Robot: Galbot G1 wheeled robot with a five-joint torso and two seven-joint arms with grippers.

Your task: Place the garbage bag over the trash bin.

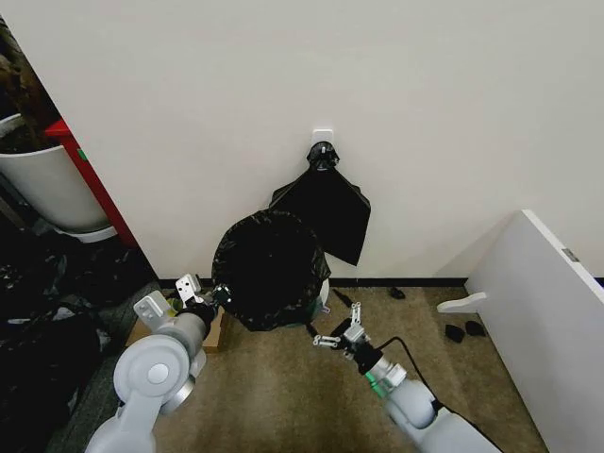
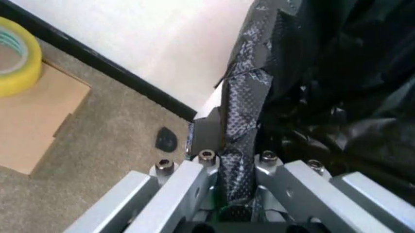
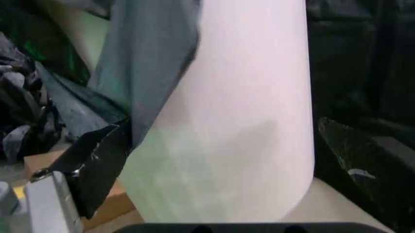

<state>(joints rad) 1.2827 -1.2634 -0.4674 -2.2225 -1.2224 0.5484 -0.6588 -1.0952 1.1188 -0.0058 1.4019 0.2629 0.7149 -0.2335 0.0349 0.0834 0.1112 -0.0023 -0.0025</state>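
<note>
One garbage bag [image 1: 269, 269] drapes one trash bin [image 3: 246, 121]; the left gripper [image 1: 219, 294] at its nine o'clock pinches the plastic, while the right gripper [image 1: 332, 332] at five o'clock gapes.

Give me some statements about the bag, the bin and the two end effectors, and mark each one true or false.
1. The garbage bag covers the top of the trash bin. True.
2. The left end effector is open and apart from the bag. False: it is shut on a fold of the bag.
3. The right end effector is open beside the bin. True.
4. A red tape roll lies on the cardboard. False: the tape roll is yellow.
</note>
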